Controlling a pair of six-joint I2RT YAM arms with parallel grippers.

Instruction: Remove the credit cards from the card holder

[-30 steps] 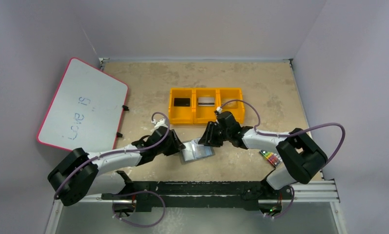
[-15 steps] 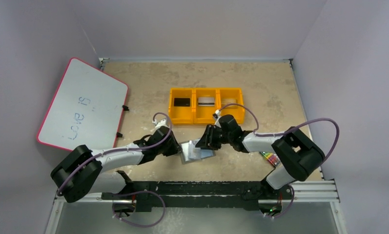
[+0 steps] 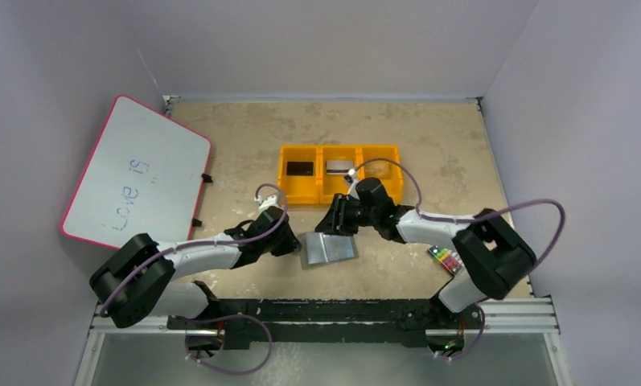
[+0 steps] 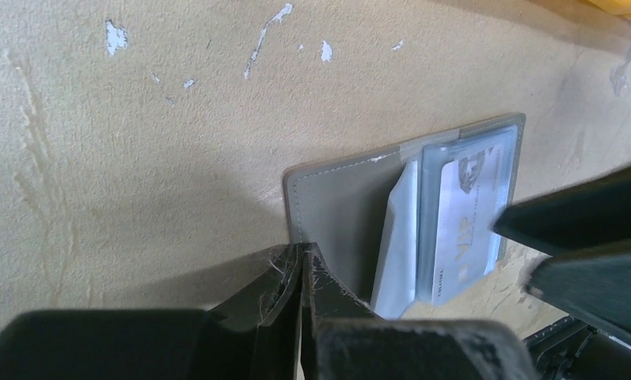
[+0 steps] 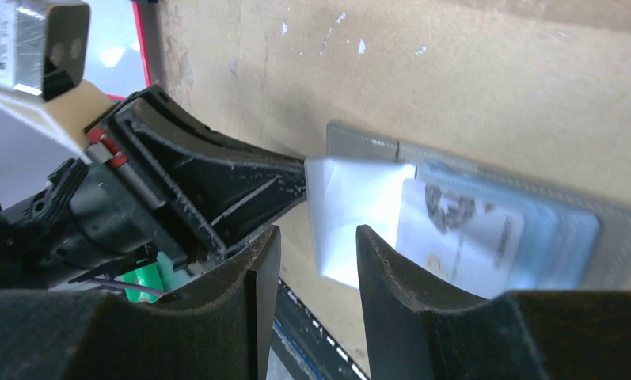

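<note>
The card holder (image 3: 327, 248) lies open on the table in front of the arms, its pale grey inside (image 4: 336, 206) facing up. A pale printed credit card (image 4: 470, 214) sits in its clear pocket (image 5: 462, 237). My left gripper (image 4: 302, 255) is shut on the holder's left edge (image 3: 291, 241). My right gripper (image 5: 318, 265) stands open over the holder's far edge (image 3: 338, 219), with nothing between its fingers. A black card (image 3: 301, 168) and a silver card (image 3: 339, 166) lie in the yellow bin.
The yellow three-part bin (image 3: 309, 196) stands just behind the holder. A pink-rimmed whiteboard (image 3: 136, 173) leans at the left. A pack of coloured crayons (image 3: 445, 259) lies by the right arm's base.
My left gripper has closed on the holder's left edge. The right gripper has drawn back a little toward the bin. The holder has shifted slightly and shows more grey.
</note>
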